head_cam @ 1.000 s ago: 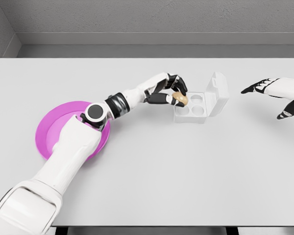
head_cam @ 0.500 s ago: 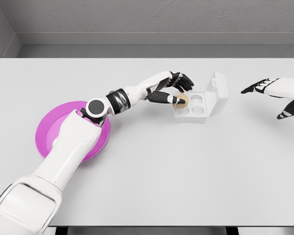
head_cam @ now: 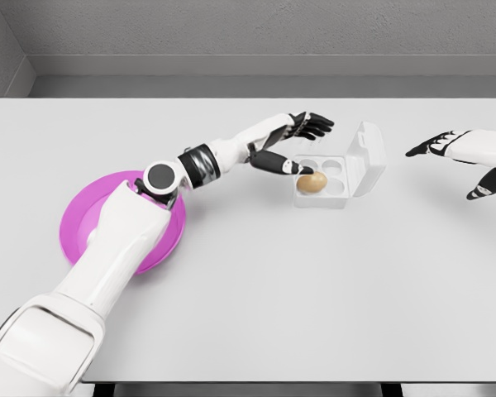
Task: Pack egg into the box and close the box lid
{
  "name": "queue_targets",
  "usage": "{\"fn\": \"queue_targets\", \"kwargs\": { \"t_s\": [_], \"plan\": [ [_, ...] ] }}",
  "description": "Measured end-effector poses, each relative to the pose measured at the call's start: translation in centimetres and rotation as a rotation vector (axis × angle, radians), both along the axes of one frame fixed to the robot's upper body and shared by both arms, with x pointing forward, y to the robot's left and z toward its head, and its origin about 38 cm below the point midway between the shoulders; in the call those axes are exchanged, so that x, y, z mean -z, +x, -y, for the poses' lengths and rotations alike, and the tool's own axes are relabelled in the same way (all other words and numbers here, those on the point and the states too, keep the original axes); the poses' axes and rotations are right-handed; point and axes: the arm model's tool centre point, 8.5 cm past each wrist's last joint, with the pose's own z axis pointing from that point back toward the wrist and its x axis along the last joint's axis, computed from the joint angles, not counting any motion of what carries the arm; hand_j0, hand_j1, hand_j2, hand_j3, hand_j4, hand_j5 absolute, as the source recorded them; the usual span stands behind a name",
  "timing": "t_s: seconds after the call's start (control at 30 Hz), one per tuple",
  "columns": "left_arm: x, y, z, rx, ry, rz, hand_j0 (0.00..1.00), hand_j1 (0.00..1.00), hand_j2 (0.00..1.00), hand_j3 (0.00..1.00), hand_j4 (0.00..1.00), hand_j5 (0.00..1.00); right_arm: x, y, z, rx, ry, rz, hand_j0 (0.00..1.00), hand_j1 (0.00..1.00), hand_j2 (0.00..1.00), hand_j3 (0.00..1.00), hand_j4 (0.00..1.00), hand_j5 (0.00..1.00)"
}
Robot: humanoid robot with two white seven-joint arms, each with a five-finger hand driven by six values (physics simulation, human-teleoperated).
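Your left hand point(head_cam: 293, 142) is released, fingers spread, just beside the egg point(head_cam: 312, 182), which sits in the near-left cup of the box point(head_cam: 337, 186). Packing looks done; next, swing the upright lid point(head_cam: 369, 155) down. Your right hand point(head_cam: 467, 161) hovers relaxed beyond it. The pink plate point(head_cam: 81, 217) lies off to the left, under your left arm.

A tan egg point(head_cam: 312, 182) lies on its side in the near-left cup of the clear four-cup box point(head_cam: 339, 171), whose hinged lid point(head_cam: 368, 155) stands open on the right
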Motion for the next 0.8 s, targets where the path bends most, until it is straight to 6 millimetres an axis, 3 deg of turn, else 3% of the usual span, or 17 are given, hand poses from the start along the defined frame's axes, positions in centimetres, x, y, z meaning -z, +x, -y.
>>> {"fn": "queue_targets", "kwargs": {
  "t_s": [0.23, 0.57, 0.63, 0.8],
  "plan": [
    [-5.0, -1.5, 1.8, 0.087, -0.082, 0.153, 1.00, 1.00, 1.00, 1.00, 1.00, 1.00, 0.2, -0.1, -1.0, -0.027, 0.005, 0.000, 1.00, 1.00, 1.00, 1.00, 1.00, 1.00],
    [-7.1, -1.9, 1.7, 0.105, -0.164, 0.217, 1.00, 1.00, 1.00, 1.00, 1.00, 1.00, 0.3, -0.1, -1.0, -0.026, 0.005, -0.003, 1.00, 1.00, 1.00, 1.00, 1.00, 1.00],
    [-8.1, -1.7, -0.2, 0.102, -0.199, 0.251, 1.00, 1.00, 1.00, 1.00, 1.00, 1.00, 0.3, -0.1, -1.0, -0.026, 0.005, -0.003, 1.00, 1.00, 1.00, 1.00, 1.00, 1.00],
    [-10.4, -2.9, -8.1, 0.114, -0.155, 0.312, 1.00, 1.00, 1.00, 1.00, 1.00, 1.00, 0.2, -0.1, -1.0, -0.026, 0.005, -0.002, 1.00, 1.00, 1.00, 1.00, 1.00, 1.00]
  ]
}}
